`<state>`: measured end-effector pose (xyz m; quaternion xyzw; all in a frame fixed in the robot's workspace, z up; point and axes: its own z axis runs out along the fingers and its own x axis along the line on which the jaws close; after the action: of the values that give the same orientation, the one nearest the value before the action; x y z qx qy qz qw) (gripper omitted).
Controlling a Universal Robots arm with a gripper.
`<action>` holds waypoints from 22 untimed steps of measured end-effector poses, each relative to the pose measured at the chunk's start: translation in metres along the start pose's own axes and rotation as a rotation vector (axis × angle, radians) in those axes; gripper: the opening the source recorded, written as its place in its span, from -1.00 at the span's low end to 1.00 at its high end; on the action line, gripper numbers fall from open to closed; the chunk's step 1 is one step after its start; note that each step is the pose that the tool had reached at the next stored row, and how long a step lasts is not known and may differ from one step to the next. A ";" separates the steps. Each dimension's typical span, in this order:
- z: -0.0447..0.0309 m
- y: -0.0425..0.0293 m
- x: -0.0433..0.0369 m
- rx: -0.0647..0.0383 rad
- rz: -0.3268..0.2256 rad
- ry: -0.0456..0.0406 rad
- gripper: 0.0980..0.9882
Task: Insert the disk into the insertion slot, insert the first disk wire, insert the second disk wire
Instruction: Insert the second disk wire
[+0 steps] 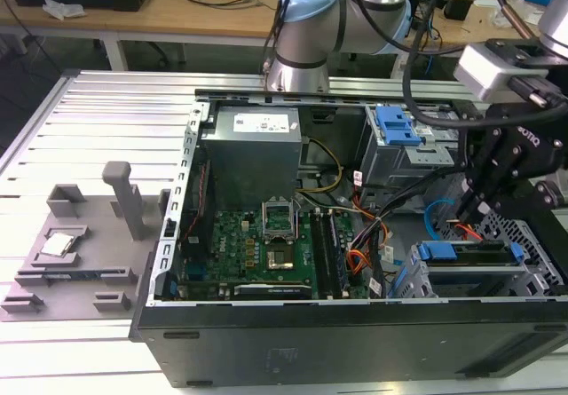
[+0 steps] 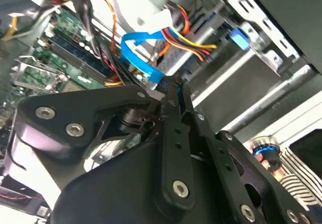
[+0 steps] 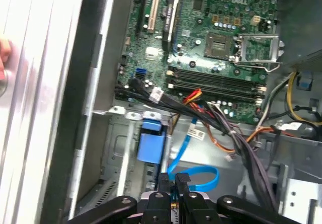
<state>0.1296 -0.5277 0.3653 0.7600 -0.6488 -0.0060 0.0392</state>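
Inside the open computer case, toward the exterior view's right: tool (image 3: 173, 186), black, fingers drawn together on the dark plug end of the second disk wire (image 3: 193, 176), whose bright blue loop curls just beyond the fingertips in both wrist views. First disk wire (image 2: 188, 40): red, orange and yellow-black bundle, lying just past the blue loop. Disk (image 1: 469, 253): blue carrier frame, already seated in the insertion slot (image 1: 524, 275) at the near right corner. Handling judgement: keep the plug square to the disk's connector, press straight, avoid snagging the neighbouring bundle or kinking the loop. Motherboard (image 1: 257, 244): green, well to the left.
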 end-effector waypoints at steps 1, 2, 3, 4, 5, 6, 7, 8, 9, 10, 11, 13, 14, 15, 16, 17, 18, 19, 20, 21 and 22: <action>0.0013 0.0008 0.0052 0.000 0.000 0.0002 -0.86; 0.0026 0.0011 0.0076 0.000 0.001 0.0000 -0.86; 0.0051 0.0012 0.0093 0.000 0.008 -0.0007 -0.86; 0.0066 0.0013 0.0098 0.000 0.013 -0.0013 -0.86; 0.0094 0.0012 0.0104 -0.001 0.028 -0.0037 -0.86; 0.0112 0.0011 0.0105 -0.001 0.039 -0.0056 -0.86; 0.0141 0.0003 0.0105 -0.002 0.056 -0.0088 -0.86; 0.0156 -0.0007 0.0105 -0.002 0.065 -0.0098 -0.86; 0.0165 -0.0024 0.0108 -0.002 0.070 -0.0101 -0.86; 0.0169 -0.0045 0.0111 -0.002 0.071 -0.0104 -0.86; 0.0171 -0.0073 0.0115 -0.002 0.072 -0.0104 -0.86; 0.0174 -0.0112 0.0121 -0.003 0.072 -0.0106 -0.86; 0.0177 -0.0116 0.0122 -0.003 0.072 -0.0104 -0.86; 0.0181 -0.0117 0.0123 -0.003 0.072 -0.0105 -0.86; 0.0192 -0.0121 0.0123 -0.003 0.073 -0.0105 -0.86; 0.0202 -0.0125 0.0125 -0.003 0.074 -0.0104 -0.86; 0.0209 -0.0130 0.0126 -0.003 0.076 -0.0106 -0.86; 0.0215 -0.0132 0.0128 -0.003 0.079 -0.0109 -0.86; 0.0217 -0.0133 0.0128 -0.003 0.080 -0.0108 -0.86; 0.0220 -0.0134 0.0129 -0.003 0.081 -0.0108 -0.86; 0.0226 -0.0135 0.0130 -0.003 0.082 -0.0113 -0.86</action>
<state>0.1436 -0.5397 0.3424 0.7325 -0.6797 -0.0096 0.0369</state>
